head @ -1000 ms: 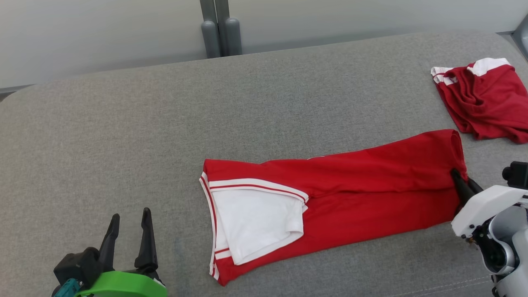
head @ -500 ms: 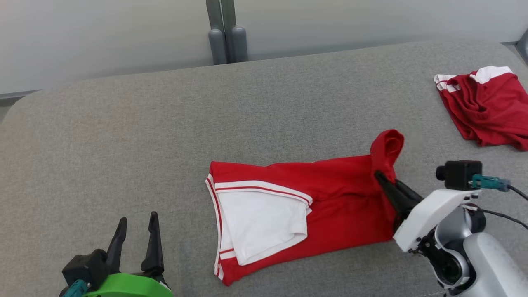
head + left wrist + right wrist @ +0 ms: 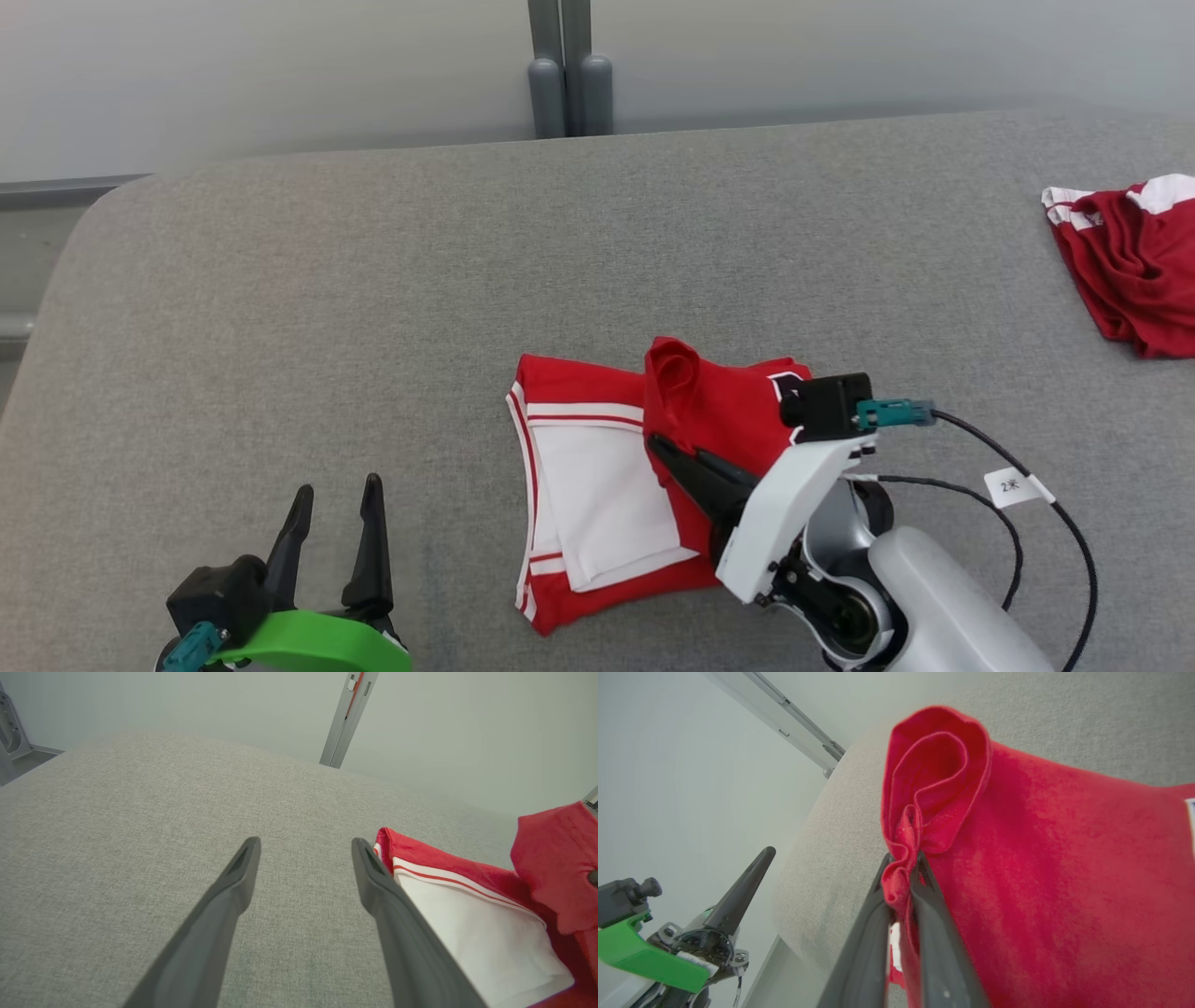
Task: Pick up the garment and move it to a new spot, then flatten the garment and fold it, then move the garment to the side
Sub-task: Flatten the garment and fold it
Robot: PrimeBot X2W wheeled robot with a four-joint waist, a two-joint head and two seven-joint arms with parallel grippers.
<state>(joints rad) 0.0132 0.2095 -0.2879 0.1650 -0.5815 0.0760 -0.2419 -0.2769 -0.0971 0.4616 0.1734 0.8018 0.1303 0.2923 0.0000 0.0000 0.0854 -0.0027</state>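
This looks like a robot laboratory or a test room, not a home. The work surface (image 3: 327, 299) is one wide flat pad in grey cloth with a red garment (image 3: 724, 411) on it. The wall (image 3: 280, 75) behind is bare and pale, a grey metal post (image 3: 560, 56) stands against it, and a loose cable (image 3: 952, 422) with a paper label (image 3: 1013, 486) runs from the robot arm (image 3: 934, 597).

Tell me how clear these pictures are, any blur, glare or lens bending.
Head view: soft even light, faint shadows, no glare, the red shirt crisp. Left wrist view: the wide lens bows the grey cushion, its far edge hazy; the left tool looks stretched. Right wrist view: cloth nearest the lens is smeared soft, the fold pinched in the right tool sharper.
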